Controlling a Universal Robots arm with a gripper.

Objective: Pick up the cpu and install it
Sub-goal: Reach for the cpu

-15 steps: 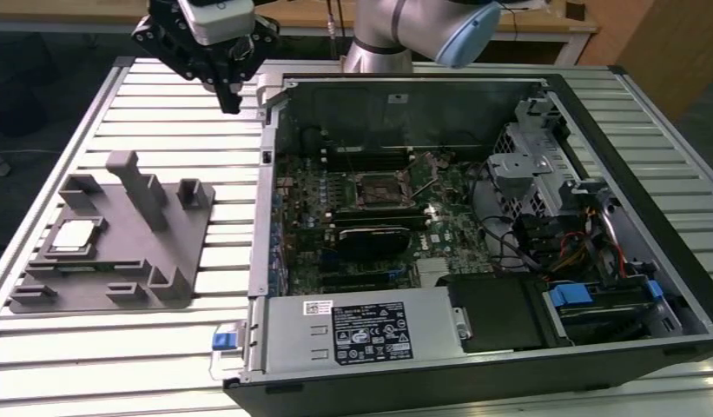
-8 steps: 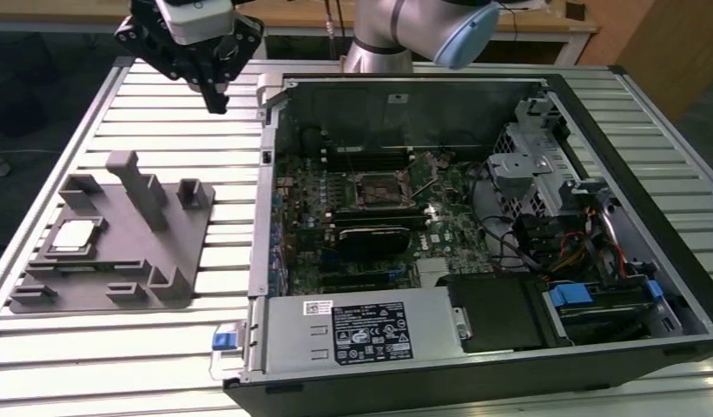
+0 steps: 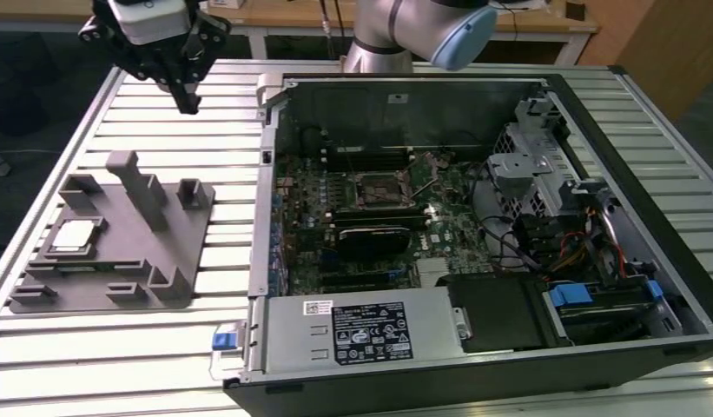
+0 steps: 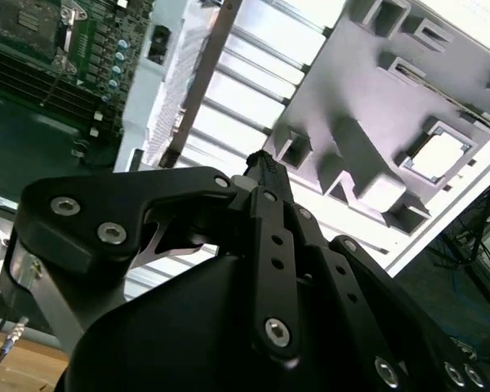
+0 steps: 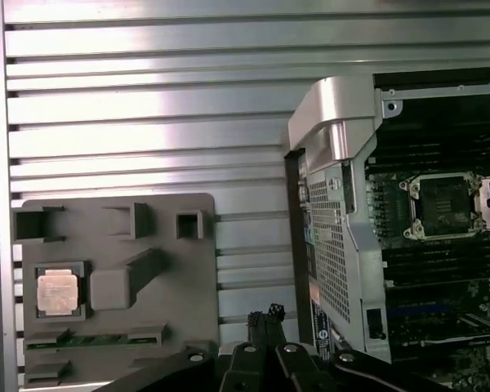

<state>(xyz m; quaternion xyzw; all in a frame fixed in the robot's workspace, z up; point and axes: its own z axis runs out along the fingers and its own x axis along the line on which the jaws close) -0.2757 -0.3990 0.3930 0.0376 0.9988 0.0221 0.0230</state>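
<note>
I have only one arm here, so there is no choice of side. Its gripper (image 3: 190,102) hangs in the air over the far part of the slatted tabletop (image 3: 124,347), close to the far corner of the open computer case (image 3: 263,174). As I judge from both wrist views, the jaws are pressed together tip to tip and hold nothing. The cpu (image 3: 75,236) lies flat with its metal top upward in a square pocket of the grey fixture plate (image 3: 176,230), on the side of the plate toward the exterior view's left. From the jaws it lies lower down, nearer to the exterior camera and somewhat toward that view's left, with the tall upright blocks of the plate standing between. The two are well apart, and nothing touches the chip. In the first wrist view the cpu (image 5: 57,291) is seen from almost straight above. It is square, so I find no long axis to align on, and its edges run parallel with the edges of the fixture plate (image 5: 90,220) and with the slats of the tabletop. The empty socket (image 5: 441,204) on the motherboard lies on the other side of the gripper (image 5: 265,314), inside the case. I judge the task as hardly begun, because the cpu is not yet picked up.
</note>
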